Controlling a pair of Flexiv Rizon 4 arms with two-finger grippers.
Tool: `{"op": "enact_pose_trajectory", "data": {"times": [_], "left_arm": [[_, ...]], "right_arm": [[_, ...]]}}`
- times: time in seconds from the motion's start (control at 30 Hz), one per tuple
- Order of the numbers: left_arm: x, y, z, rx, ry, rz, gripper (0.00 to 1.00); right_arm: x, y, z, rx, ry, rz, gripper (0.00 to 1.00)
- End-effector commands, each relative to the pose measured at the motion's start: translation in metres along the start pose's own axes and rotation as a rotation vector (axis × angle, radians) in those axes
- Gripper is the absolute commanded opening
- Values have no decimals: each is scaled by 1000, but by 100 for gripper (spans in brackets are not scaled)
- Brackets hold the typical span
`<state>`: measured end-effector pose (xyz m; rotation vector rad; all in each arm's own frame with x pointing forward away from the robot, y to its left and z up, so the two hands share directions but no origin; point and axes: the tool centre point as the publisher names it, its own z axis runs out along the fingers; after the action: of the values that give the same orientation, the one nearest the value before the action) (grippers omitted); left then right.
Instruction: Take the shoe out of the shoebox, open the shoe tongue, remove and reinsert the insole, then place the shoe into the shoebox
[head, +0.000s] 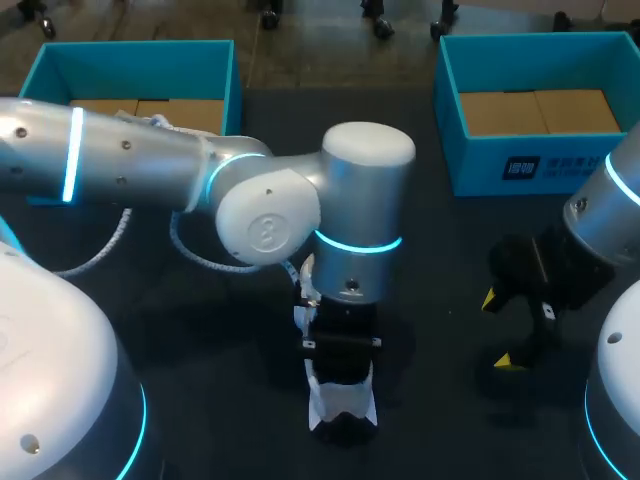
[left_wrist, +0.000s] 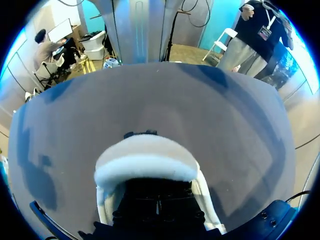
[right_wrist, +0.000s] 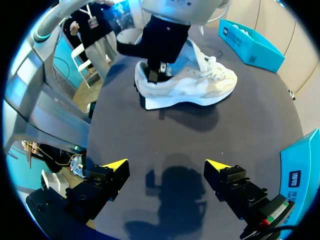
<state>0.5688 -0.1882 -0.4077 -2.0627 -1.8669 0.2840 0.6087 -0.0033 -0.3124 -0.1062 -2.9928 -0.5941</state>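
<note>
My left arm comes in across the dark, matte table (head: 440, 250) to its middle, and my left gripper (head: 341, 352) points down at a slant onto the white and cream lace-up sneaker (head: 322, 402). The sneaker stands upright on its sole on the table near my side, outside both boxes and well apart from them. In the right wrist view the black body of the left gripper (right_wrist: 159, 60) goes down into the sneaker's (right_wrist: 200, 85) opening at the heel end, and the toe and laces stretch away towards the left-hand open teal cardboard shoebox (right_wrist: 250, 42). In the left wrist view the padded white heel collar (left_wrist: 145, 162) curves just ahead of that gripper (left_wrist: 157, 212), whose dark body fills the shoe's mouth. The yellow tips are hidden inside, so I cannot tell whether this gripper, which is shut, is pinching anything.

My right gripper (head: 500, 330) hangs over bare table to the right of the sneaker, apart from it. Its two yellow-tipped fingers (right_wrist: 116, 165) are spread wide with nothing between them.

The left-hand shoebox (head: 140, 55) sits at the far left of the table, a second open teal cardboard shoebox (head: 500, 165) at the far right; both show brown cardboard inside
</note>
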Motion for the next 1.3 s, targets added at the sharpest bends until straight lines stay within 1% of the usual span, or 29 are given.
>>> {"op": "enact_pose_trajectory", "data": {"times": [0.03, 0.13, 0.27, 0.33, 0.4, 0.5, 0.57, 0.67, 0.77, 0.87, 1.0, 1.17, 1.23, 1.3], "left_arm": [[-14, 13, 13, -37, 4, -20, 0], [-11, 13, 5, -41, -14, -24, 0], [-5, 6, -16, -59, -53, -12, 0], [-4, 2, -20, -85, -70, -10, 0], [-6, 2, -20, -88, -79, -12, 0], [-10, 7, -13, -91, -74, -21, 0], [-14, 12, -7, -133, -68, -44, 0], [-16, 18, -3, -143, -67, -66, 0], [-15, 21, -4, -159, -69, -76, 0], [-9, 19, -12, -164, -72, -74, 0], [1, 11, -28, -169, -67, -63, 0], [7, 0, -46, -224, -69, -60, 0], [7, -1, -51, -238, -74, -66, 0], [6, 3, -57, -263, -78, -83, 0]], "right_arm": [[0, 0, 1, 0, -1, -1, 100], [0, 0, 1, 0, -1, -1, 100], [0, 0, 1, 0, -1, -1, 100], [0, 0, 1, 0, -1, -1, 100], [0, 0, 1, 0, -1, -1, 100], [0, 0, 1, 0, -1, -1, 100], [0, 0, 1, 0, -1, -1, 100], [0, 0, 1, 0, -1, -1, 100], [0, 0, 1, 0, -1, -1, 100], [0, 0, 1, 0, -1, -1, 100], [0, 0, 1, 0, -1, -1, 100], [0, 0, 1, 0, -1, -1, 100], [0, 0, 1, 0, -1, -1, 100], [0, 0, 1, 0, -1, -1, 100]]}}
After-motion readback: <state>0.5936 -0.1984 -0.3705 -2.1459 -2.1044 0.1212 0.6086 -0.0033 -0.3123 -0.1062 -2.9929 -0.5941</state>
